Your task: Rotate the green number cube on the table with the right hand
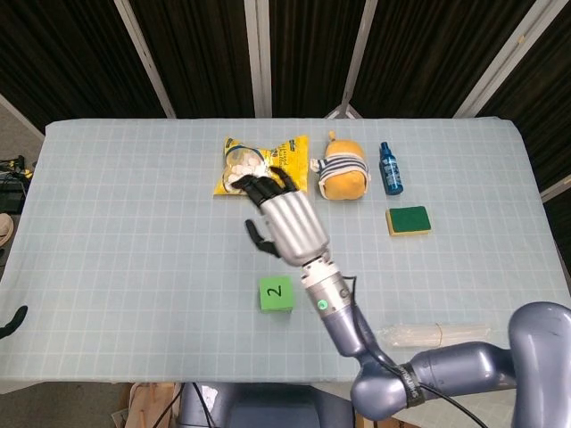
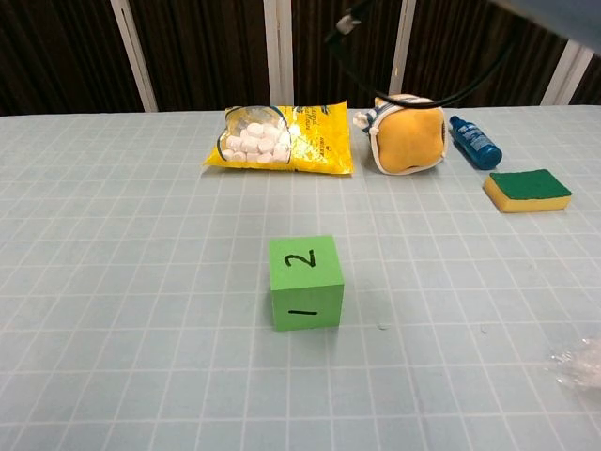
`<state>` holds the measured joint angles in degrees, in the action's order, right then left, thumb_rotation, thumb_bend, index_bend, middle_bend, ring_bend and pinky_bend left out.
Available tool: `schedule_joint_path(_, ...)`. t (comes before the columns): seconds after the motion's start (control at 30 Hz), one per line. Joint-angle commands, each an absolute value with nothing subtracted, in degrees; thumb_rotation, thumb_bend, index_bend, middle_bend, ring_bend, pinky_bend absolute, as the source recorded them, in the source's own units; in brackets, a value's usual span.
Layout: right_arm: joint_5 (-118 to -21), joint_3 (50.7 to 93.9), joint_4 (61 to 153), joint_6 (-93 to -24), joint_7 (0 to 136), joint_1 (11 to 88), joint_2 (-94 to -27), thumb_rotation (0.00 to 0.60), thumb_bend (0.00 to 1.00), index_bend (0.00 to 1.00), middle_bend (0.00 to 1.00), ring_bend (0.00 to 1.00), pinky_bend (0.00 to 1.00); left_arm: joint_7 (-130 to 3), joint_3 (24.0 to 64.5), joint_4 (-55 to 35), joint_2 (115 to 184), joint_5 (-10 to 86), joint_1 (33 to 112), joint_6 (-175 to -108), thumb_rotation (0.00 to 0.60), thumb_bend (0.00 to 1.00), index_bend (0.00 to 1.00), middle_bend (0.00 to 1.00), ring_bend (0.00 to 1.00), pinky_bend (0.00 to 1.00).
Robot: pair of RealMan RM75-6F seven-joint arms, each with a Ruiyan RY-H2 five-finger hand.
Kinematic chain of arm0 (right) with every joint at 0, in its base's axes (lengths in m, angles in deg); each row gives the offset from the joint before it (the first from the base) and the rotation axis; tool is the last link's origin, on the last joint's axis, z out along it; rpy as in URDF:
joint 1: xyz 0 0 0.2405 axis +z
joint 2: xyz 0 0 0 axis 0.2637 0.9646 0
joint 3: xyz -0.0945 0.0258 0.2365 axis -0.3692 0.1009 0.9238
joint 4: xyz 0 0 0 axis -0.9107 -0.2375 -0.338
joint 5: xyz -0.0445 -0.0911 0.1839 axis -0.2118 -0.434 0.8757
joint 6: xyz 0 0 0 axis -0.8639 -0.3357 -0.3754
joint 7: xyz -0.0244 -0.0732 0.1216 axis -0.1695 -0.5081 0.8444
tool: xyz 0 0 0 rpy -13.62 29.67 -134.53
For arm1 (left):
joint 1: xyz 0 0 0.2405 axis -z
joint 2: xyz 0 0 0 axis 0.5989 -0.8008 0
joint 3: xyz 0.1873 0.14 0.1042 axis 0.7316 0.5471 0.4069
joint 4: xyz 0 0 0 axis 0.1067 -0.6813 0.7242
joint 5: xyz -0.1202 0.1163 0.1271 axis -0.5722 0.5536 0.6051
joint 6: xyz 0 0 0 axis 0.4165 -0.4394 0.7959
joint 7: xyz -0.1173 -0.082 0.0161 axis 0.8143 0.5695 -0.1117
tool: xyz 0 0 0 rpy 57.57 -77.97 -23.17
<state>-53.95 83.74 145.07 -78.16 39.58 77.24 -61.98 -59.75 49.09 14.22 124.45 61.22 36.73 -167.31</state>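
The green number cube (image 1: 277, 293) sits alone on the table (image 1: 134, 223) near the front, with a "2" on its top face. The chest view shows the cube (image 2: 305, 280) with "2" on top and "1" on the face toward me. My right hand (image 1: 290, 227) is raised well above the table, behind and over the cube, apart from it. Its fingers are spread and it holds nothing. The chest view shows only a cable and part of that arm at the top edge. The head view shows only a finger of my left hand, at the left edge.
At the back lie a yellow bag of white candies (image 1: 263, 168), a yellow striped plush pouch (image 1: 342, 174), a blue bottle (image 1: 390, 168) and a green-and-yellow sponge (image 1: 409, 219). A clear plastic item (image 1: 419, 334) lies front right beside my right arm.
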Motion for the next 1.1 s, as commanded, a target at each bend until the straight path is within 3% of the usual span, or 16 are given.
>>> schedule_joint_path(0.03, -48.68, 84.48, 143.90, -79.38, 49.55, 60.11, -49.39, 0.600, 0.46, 0.23, 0.21, 0.22, 0.09, -60.02, 49.04, 14.31, 124.62, 61.12, 36.58, -167.55, 0.600, 0.36, 0.02, 0.00, 0.00, 0.00)
schedule_joint_path(0.2, -63.39, 75.04, 148.61, -81.18, 53.61, 51.28, -43.34, 0.600, 0.43, 0.21, 0.18, 0.20, 0.09, -61.20, 48.83, 14.66, 125.09, 60.71, 36.26, -168.25, 0.600, 0.36, 0.02, 0.00, 0.00, 0.00)
schedule_joint_path(0.27, -71.07, 68.98, 149.65, -82.31, 52.55, 47.62, -41.04, 0.600, 0.40, 0.19, 0.14, 0.14, 0.09, -61.50, 48.94, 14.78, 125.16, 60.93, 36.22, -168.32, 0.600, 0.36, 0.02, 0.00, 0.00, 0.00)
schedule_joint_path(0.37, -80.83, 61.13, 148.27, -85.15, 50.25, 42.13, -39.21, 0.600, 0.39, 0.18, 0.10, 0.06, 0.08, -61.48, 48.94, 14.63, 125.26, 61.34, 36.12, -168.74, 0.600, 0.36, 0.02, 0.00, 0.00, 0.00)
schedule_joint_path(0.47, -87.72, 57.02, 144.95, -90.70, 51.88, 36.22, -40.44, 0.600, 0.39, 0.18, 0.10, 0.04, 0.05, -61.46, 48.92, 14.41, 125.40, 61.51, 36.11, -168.88, 0.600, 0.36, 0.02, 0.00, 0.00, 0.00)
schedule_joint_path(0.7, -93.96, 52.75, 131.47, -95.77, 47.88, 27.84, -44.48, 0.600, 0.31, 0.13, 0.07, 0.00, 0.00, -60.34, 48.93, 13.90, 125.19, 61.85, 36.19, -168.75, 0.600, 0.36, 0.03, 0.00, 0.00, 0.00)
schedule_joint_path(1.1, -92.80, 54.57, 129.48, -91.61, 48.32, 24.63, -44.34, 0.600, 0.31, 0.11, 0.06, 0.00, 0.00, -61.89, 49.62, 13.19, 125.44, 63.53, 36.60, -168.38, 0.600, 0.36, 0.05, 0.00, 0.00, 0.00)
